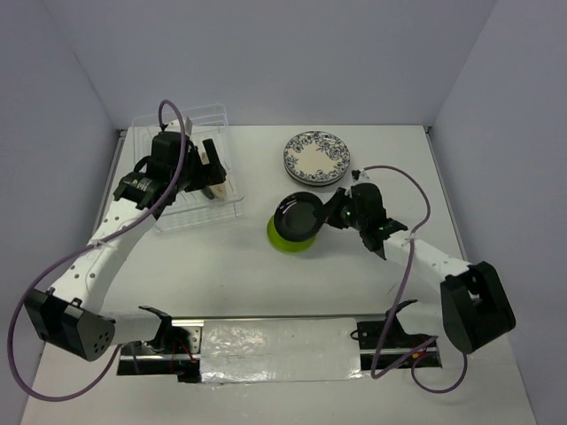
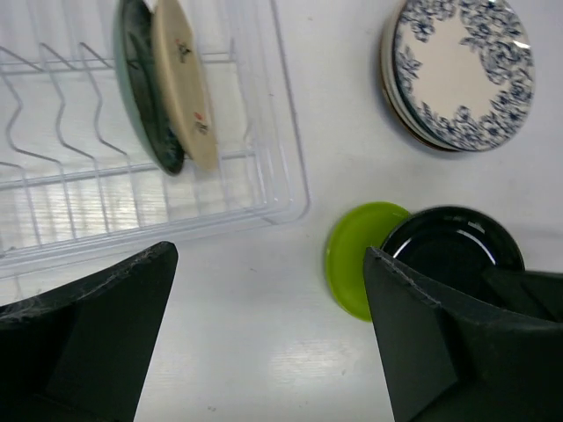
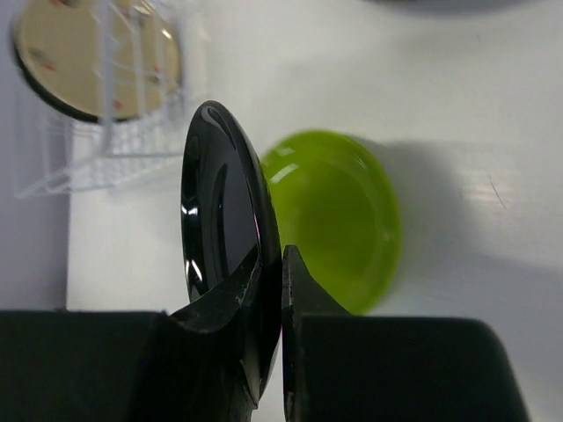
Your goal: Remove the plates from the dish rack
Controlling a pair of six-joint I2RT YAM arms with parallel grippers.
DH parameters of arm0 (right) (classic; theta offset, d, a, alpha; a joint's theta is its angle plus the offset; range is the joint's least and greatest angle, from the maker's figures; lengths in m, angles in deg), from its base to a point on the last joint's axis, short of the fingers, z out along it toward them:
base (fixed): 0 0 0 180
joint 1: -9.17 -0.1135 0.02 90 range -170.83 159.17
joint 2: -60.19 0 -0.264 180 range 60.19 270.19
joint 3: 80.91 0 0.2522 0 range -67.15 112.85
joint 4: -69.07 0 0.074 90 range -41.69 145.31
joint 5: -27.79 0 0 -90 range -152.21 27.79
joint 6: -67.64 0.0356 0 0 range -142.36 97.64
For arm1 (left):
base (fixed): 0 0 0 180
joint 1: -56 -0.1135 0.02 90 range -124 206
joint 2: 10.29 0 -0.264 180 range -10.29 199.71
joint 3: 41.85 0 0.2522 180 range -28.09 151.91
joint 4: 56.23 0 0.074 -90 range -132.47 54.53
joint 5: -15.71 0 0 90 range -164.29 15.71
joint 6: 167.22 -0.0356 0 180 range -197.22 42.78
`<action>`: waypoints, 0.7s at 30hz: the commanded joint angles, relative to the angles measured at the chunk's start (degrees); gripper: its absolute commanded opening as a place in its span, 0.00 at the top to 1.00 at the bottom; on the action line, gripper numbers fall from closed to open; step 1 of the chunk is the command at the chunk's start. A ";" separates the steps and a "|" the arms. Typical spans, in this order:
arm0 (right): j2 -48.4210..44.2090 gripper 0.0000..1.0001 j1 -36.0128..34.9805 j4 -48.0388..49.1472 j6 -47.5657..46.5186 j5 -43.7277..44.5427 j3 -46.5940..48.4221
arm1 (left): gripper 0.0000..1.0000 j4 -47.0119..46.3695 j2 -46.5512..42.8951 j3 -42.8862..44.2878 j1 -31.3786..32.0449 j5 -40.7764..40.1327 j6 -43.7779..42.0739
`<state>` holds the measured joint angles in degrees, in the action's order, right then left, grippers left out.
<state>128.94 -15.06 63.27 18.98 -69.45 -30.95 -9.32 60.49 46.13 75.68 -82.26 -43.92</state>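
Observation:
The clear dish rack [image 1: 197,118] stands at the back left and holds a tan plate [image 2: 185,83] and a dark green plate [image 2: 139,97], both upright in its slots. Over the rack's right end hangs my left gripper [image 1: 213,170], open and holding nothing [image 2: 268,334]. My right gripper [image 1: 335,211] is shut on the rim of a glossy black plate [image 3: 220,211], which it holds tilted over a lime green plate [image 3: 339,215] lying on the table. A stack of white plates with dark blue rims [image 1: 316,157] lies behind them.
The rack's right wall [image 2: 286,149] lies close to the lime plate [image 2: 356,259] and the black plate [image 2: 449,251]. The table's back edge meets the wall just past the rack. Both arm bases sit at the near edge.

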 commanded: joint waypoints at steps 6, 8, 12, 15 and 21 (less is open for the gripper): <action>11.57 0.99 3.05 6.88 -5.13 -13.93 0.88 | 0.02 3.33 4.19 4.10 -3.24 -5.22 -3.06; 14.65 0.93 3.22 6.54 -5.66 -14.64 1.67 | 0.04 3.07 5.23 3.92 -4.39 -4.52 -3.24; 18.17 0.49 3.22 3.74 -7.06 -14.82 4.74 | 0.05 3.94 7.17 4.53 -5.97 -3.20 -4.82; 19.93 0.32 2.79 -4.49 -9.26 -12.10 8.60 | 0.05 4.29 7.79 5.15 -7.11 -3.37 -5.96; 20.90 0.15 -1.88 -16.05 -14.01 -3.12 15.82 | 0.09 5.79 11.21 7.95 -9.40 -2.76 -7.28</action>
<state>149.31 -15.21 52.78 8.21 -76.21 -19.06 -3.71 70.50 50.61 67.16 -85.78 -49.06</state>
